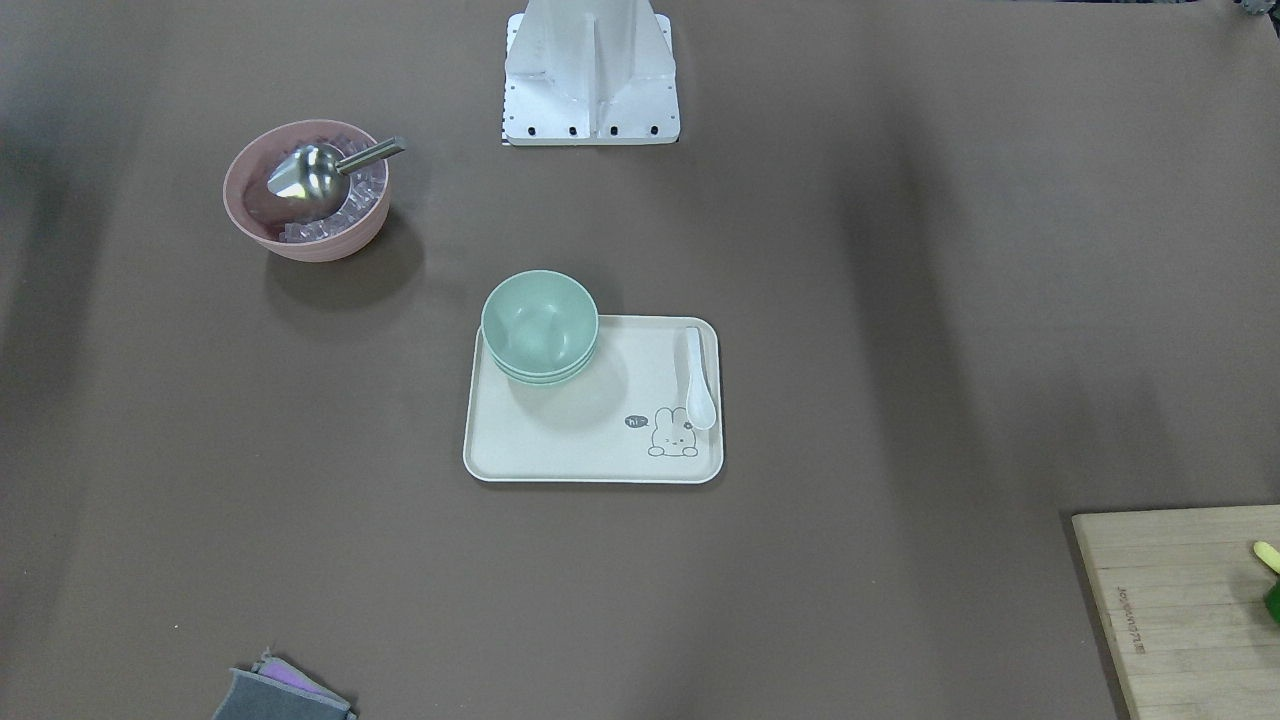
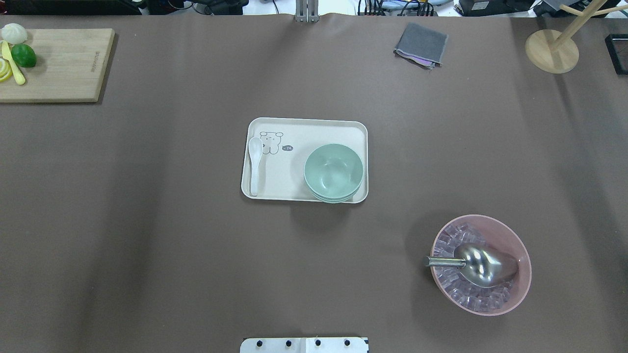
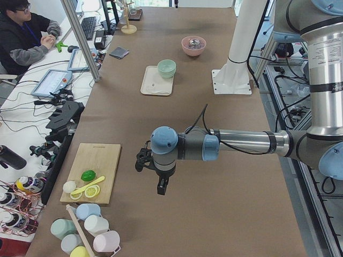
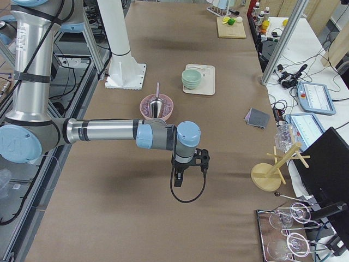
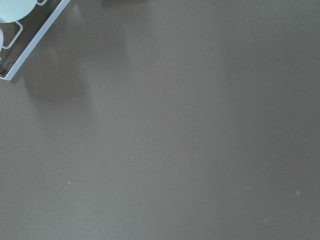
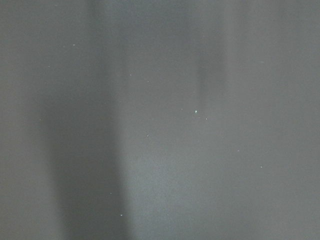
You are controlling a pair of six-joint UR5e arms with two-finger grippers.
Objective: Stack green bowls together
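Three pale mint-green matte bowls (image 2: 333, 172) sit nested upright in one stack at the near right corner of a cream rectangular tray (image 2: 304, 128) printed with a cartoon rabbit. Only the top bowl's smooth interior shows. The lower two appear as thin rims beneath it, clearest in the front-facing view.

A glossy white spoon (image 2: 254, 164) lies along the tray's left edge, well apart from the stack. To the near right, a larger pink bowl (image 2: 519, 244) holds clear cube-shaped pieces and a shiny metal scoop (image 2: 483, 264) whose handle juts over the rim.

Neither arm reaches the two central cameras. The left gripper (image 3: 161, 188) appears only from the left end of the brown table (image 2: 147, 220), hanging above bare surface near a wooden cutting board (image 2: 64, 63). The right gripper (image 4: 180, 178) appears only from the right end. Both are too small to tell how their fingers stand, but they hold nothing. The wrist cameras show mostly matte brown surface, the right one blurred.
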